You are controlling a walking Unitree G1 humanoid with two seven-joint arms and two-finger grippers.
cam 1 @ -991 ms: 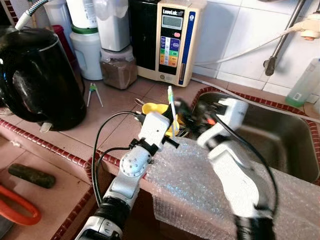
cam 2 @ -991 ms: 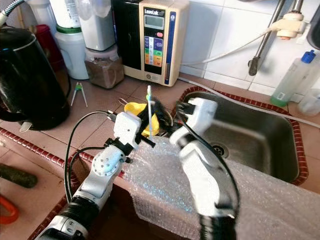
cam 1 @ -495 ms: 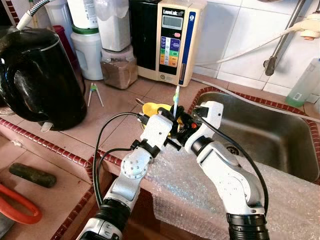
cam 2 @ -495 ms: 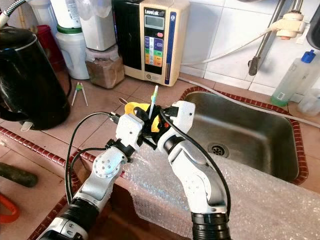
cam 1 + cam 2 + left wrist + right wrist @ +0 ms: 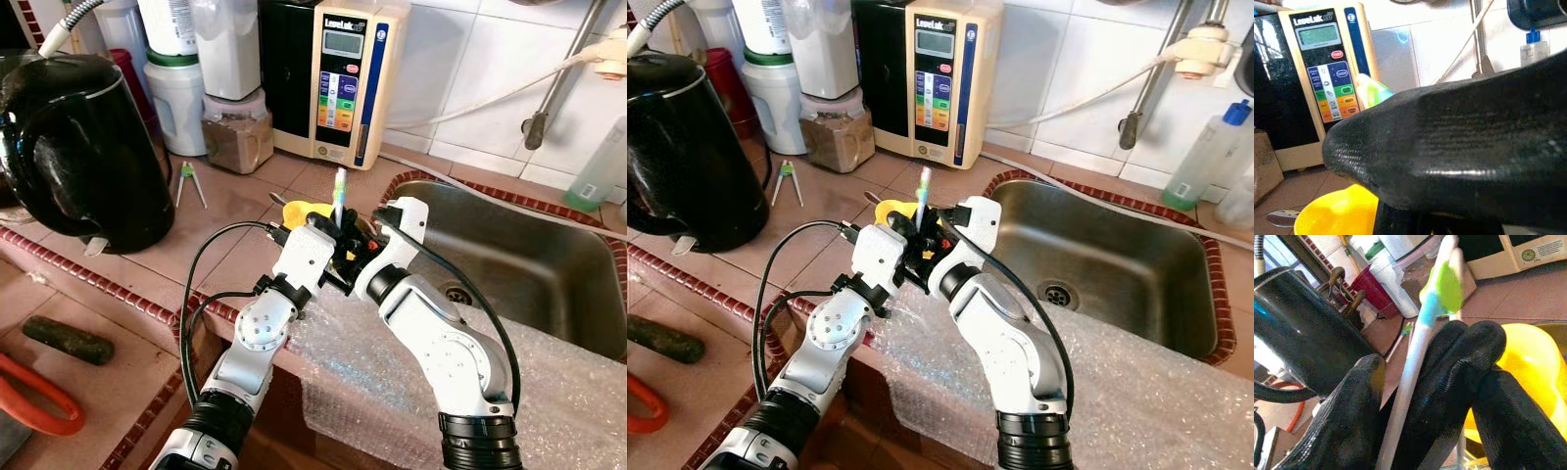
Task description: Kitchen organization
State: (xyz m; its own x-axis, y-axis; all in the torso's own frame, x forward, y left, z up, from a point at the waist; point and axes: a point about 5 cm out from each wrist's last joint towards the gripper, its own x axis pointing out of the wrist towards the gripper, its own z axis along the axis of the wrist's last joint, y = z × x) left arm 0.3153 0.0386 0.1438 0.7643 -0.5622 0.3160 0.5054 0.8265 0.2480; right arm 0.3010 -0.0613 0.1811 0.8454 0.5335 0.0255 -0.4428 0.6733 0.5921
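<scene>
Here both grippers crowd the training chopsticks, beside a sink (image 5: 549, 264).

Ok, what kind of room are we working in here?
A home kitchen, most likely: a stainless sink set into a tiled counter, a black electric kettle, and a water ionizer against the white wall tiles.

White tiled wall (image 5: 460, 69), terracotta counter (image 5: 225, 211)

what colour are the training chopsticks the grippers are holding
White sticks with blue and green at the joint; clearest in the right wrist view.
</scene>
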